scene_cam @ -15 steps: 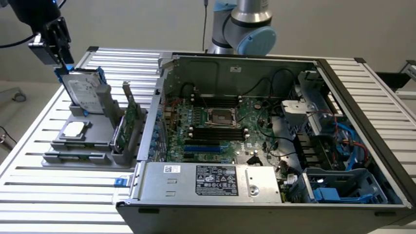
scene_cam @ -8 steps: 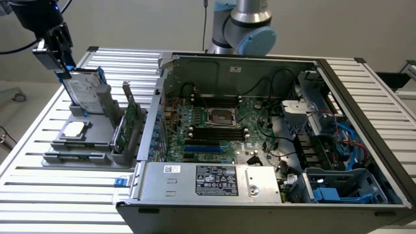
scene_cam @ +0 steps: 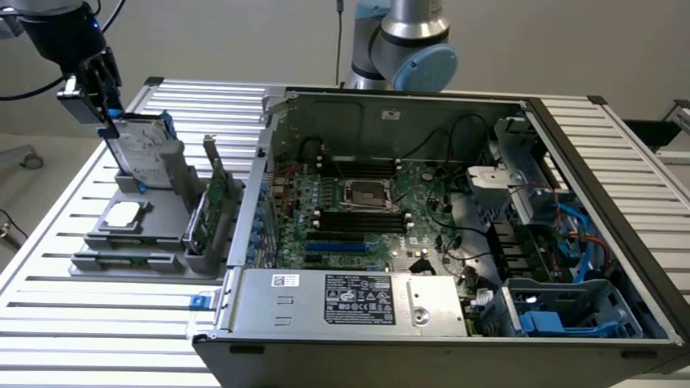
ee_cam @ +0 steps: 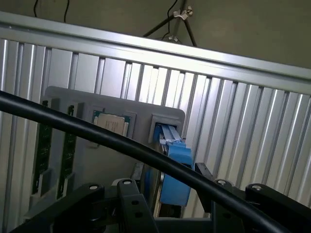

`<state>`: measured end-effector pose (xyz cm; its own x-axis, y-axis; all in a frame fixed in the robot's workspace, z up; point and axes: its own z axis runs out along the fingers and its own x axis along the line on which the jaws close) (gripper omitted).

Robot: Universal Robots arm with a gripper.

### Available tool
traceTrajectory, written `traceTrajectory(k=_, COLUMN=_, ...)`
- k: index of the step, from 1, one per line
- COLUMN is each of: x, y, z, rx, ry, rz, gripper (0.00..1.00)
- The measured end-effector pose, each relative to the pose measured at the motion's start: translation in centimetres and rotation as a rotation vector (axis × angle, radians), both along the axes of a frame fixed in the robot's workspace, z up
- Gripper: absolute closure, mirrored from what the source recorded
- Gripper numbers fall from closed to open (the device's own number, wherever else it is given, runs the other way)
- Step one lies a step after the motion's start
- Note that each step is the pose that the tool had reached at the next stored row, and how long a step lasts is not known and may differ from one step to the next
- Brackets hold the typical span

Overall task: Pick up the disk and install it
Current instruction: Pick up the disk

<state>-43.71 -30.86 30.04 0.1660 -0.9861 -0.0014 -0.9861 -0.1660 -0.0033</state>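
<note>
Claw (scene_cam: 106, 115) hangs over the corner of the worktop (scene_cam: 65, 315) at the exterior view's left, right at the upper end of the disk (scene_cam: 140, 149). It is open and has not clamped on.

Disk stands upright in a slot of the grey fixture (scene_cam: 161, 242), long axis vertical, directly below the claw. In the wrist view its blue carrier rail (ee_cam: 175, 167) rises out of the slot toward the claw (ee_cam: 170, 196).

On the same fixture:
- a flat silver square chip (scene_cam: 124, 214), just beside the disk
- an upright green circuit card (scene_cam: 219, 202), between the disk and the open computer case (scene_cam: 603, 162)

The case's blue drive bay (scene_cam: 561, 311) is well apart, at the exterior view's lower right.

A black cable (ee_cam: 73, 126) crosses the wrist view in front of the fixture.
</note>
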Motion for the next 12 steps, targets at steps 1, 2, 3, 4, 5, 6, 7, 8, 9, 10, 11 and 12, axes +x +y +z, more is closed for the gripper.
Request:
traceTrajectory(k=1, x=-0.1, y=0.03, z=-0.20, rx=0.0001, ry=-0.0004, rz=0.000, gripper=0.46)
traceTrajectory(k=2, x=-0.2, y=0.06, z=-0.37, rx=0.0001, ry=-0.0005, rz=0.000, gripper=0.46)
traceTrajectory(k=3, x=-0.3, y=0.09, z=-0.56, rx=0.0001, ry=-0.0005, rz=0.000, gripper=0.46)
traceTrajectory(k=4, x=-0.3, y=0.12, z=-0.74, rx=0.0001, ry=-0.0005, rz=0.000, gripper=0.46)
traceTrajectory(k=5, x=-0.4, y=0.17, z=-0.91, rx=0.0000, ry=-0.0004, rz=0.000, gripper=0.46)
traceTrajectory(k=6, x=-0.4, y=0.23, z=-1.02, rx=0.0000, ry=-0.0004, rz=0.000, gripper=0.46)
traceTrajectory(k=7, x=-0.4, y=0.28, z=-1.10, rx=0.0000, ry=-0.0003, rz=0.000, gripper=0.46)
traceTrajectory(k=8, x=-0.4, y=0.32, z=-1.19, rx=0.0000, ry=-0.0004, rz=0.000, gripper=0.46)
traceTrajectory(k=9, x=-0.4, y=0.37, z=-1.27, rx=0.0001, ry=-0.0005, rz=0.000, gripper=0.46)
traceTrajectory(k=10, x=-0.4, y=0.40, z=-1.33, rx=0.0000, ry=-0.0004, rz=0.000, gripper=0.46)
traceTrajectory(k=11, x=-0.4, y=0.44, z=-1.39, rx=0.0000, ry=-0.0004, rz=0.000, gripper=0.46)
traceTrajectory(k=12, x=-0.4, y=0.48, z=-1.43, rx=0.0000, ry=-0.0002, rz=0.000, gripper=0.46)
